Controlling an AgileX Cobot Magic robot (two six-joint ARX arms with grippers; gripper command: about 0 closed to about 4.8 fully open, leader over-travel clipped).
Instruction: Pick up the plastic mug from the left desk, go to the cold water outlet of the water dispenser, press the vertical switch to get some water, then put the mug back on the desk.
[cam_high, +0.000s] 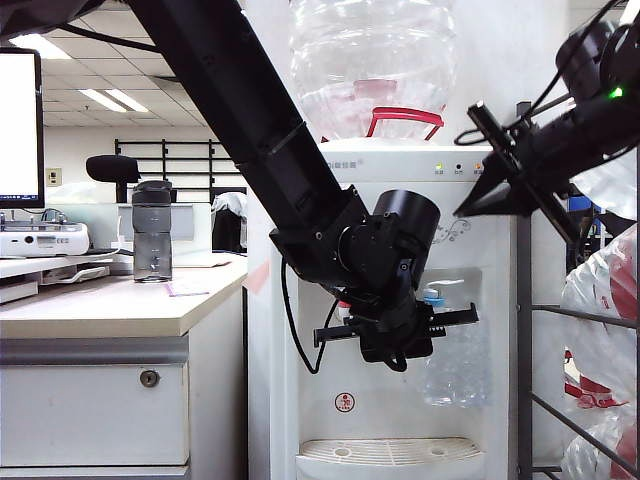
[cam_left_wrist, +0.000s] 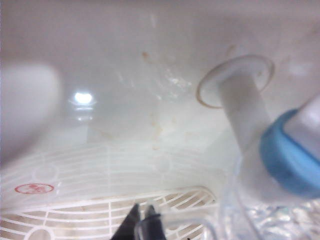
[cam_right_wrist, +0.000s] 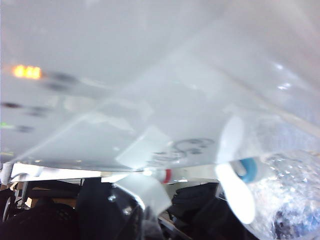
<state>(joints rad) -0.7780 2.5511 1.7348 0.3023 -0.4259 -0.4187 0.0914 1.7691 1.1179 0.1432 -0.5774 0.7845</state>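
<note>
Clear crinkled plastic catches the light under the taps: the plastic mug (cam_high: 455, 362) hangs in the recess of the water dispenser (cam_high: 380, 420), its faceted walls glittering, directly below the cold water outlet (cam_high: 433, 296) with its light blue collar. The left gripper (cam_high: 398, 328) is clamped on the mug's thin handle, jaws fully closed on it, at the end of a thick black arm slanting down from the upper left. In the left wrist view the mug's rim (cam_left_wrist: 260, 210) sits just under the blue collar (cam_left_wrist: 287, 155), with the slotted white drip tray (cam_left_wrist: 75, 215) below.

The dispenser is a boxy white cabinet with grey swirls, three small indicator lights, two taps, one red-collared and one blue, and one big clear bottle (cam_high: 370, 60) on top.

The right gripper (cam_high: 478, 160) hovers high on the right, near the dispenser's top corner, black and pointed; its jaws are shut on nothing.

On the pale beige counter (cam_high: 110, 310), well back from its front edge, one dark grey bottle (cam_high: 152, 232) stands upright. I cannot tell whether there is water in the mug.
</note>
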